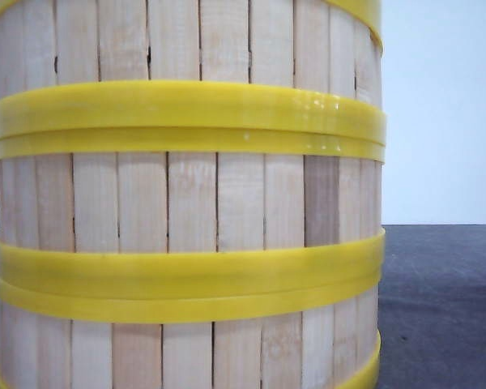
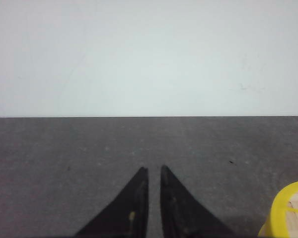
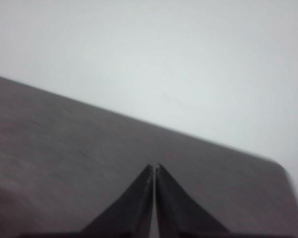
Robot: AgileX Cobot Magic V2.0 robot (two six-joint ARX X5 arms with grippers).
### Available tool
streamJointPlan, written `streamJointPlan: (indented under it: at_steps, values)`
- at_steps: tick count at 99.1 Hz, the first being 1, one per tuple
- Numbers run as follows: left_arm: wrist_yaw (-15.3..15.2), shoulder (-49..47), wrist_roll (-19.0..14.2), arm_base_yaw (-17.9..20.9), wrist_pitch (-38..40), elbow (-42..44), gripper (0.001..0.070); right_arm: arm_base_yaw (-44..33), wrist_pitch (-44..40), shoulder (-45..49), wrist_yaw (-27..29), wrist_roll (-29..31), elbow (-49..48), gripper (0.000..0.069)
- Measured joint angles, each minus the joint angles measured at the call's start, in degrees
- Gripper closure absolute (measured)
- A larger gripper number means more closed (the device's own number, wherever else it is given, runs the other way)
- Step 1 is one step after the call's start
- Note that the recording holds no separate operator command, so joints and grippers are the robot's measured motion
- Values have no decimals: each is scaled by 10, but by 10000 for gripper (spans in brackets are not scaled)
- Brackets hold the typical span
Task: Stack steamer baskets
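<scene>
The steamer baskets (image 1: 186, 203) are showing pale, matt wooden slats and glossy yellow plastic rims; the tabletop (image 1: 441, 308) beside them is looking dark, matt, faintly grainy.

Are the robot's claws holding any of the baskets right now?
No. The left gripper and right gripper are both shut on nothing, over the bare table. The steamer baskets stand stacked.

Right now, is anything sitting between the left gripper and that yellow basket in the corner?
No. In the left wrist view, only bare dark table lies between the left gripper and the steamer basket.
</scene>
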Motion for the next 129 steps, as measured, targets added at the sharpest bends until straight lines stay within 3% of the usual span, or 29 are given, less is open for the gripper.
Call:
streamJointPlan:
  at_steps: [11, 38, 66, 89, 129]
  values:
    - [0, 0, 0, 0, 0, 0, 692, -60, 0, -75, 19, 0, -50, 687]
    - [0, 0, 0, 0, 0, 0, 692, -151, 200, -179, 57, 0, -267, 687]
    - [0, 0, 0, 0, -1, 0, 692, -155, 184, -191, 57, 0, -374, 687]
    - [0, 0, 0, 0, 0, 0, 692, -148, 79, -191, 57, 0, -377, 687]
    - [0, 0, 0, 0, 0, 0, 692, -133, 75, -191, 57, 0, -377, 687]
